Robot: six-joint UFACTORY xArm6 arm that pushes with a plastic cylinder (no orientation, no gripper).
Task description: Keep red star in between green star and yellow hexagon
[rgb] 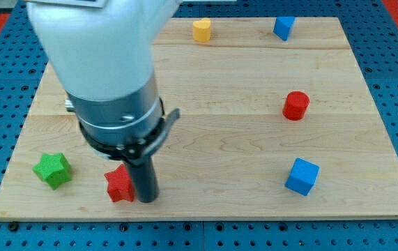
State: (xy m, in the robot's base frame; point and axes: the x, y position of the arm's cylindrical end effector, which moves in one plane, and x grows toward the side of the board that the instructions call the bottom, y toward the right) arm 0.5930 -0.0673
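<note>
Red star (119, 185): lies near the board's bottom edge, touching my tip (146, 198) on the tip's left side. The rod stands on the star's right flank, which suits a push toward the view's left. There are no fingers on this rig, so nothing opens or grips; the tip only presses sideways against the block.

Green star (51, 170): left of my tip and slightly higher in the view, beyond the red star, with a small gap of bare wood between the 2 stars.

Yellow block (201, 29): far above and to the right of my tip, at the board's top edge. Its shape reads more like a heart than a hexagon from here; no other yellow piece shows, though the arm hides the upper-left part of the board.

Judgement: the red star sits beside 1 reference block only and well off the line to the yellow one, so the task looks unfinished.

Room: little wood remains below the red star before the wooden board (254, 139) ends; the centre is open.

Others, all well right of my tip: red cylinder (296, 105), blue cube (302, 176), blue triangle (283, 27).
</note>
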